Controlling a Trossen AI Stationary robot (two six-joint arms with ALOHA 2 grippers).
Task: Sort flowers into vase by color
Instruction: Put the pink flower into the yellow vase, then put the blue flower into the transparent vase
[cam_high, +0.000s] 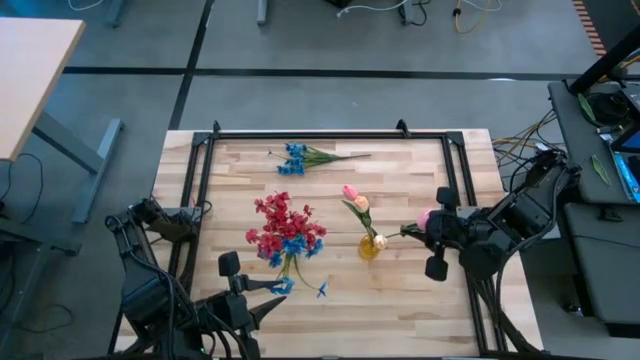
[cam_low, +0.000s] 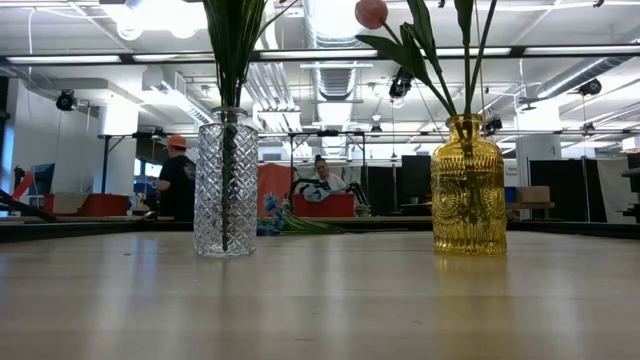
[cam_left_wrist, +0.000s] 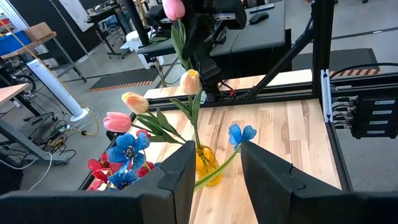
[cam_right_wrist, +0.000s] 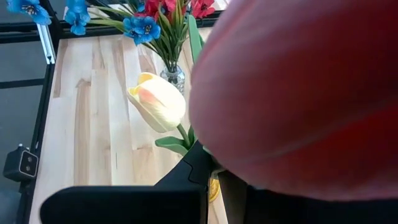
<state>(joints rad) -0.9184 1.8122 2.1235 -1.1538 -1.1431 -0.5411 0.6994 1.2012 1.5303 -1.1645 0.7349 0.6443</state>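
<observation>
pale wooden plank table (cam_high: 400, 190) with black metal frame rail (cam_high: 330, 134) under my cameras, light wood desk (cam_high: 30, 70) beside it, a person in an orange cap (cam_low: 178, 175) behind

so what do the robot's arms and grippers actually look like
Both arms are dark, nearly black, built from chunky jointed segments, with black cables running along them. The left gripper and right gripper each end in two fingers. Up close, the left fingers are flat matte-black slabs with angular, stepped edges, and the right fingers look the same. No markings or labels show on them.
</observation>
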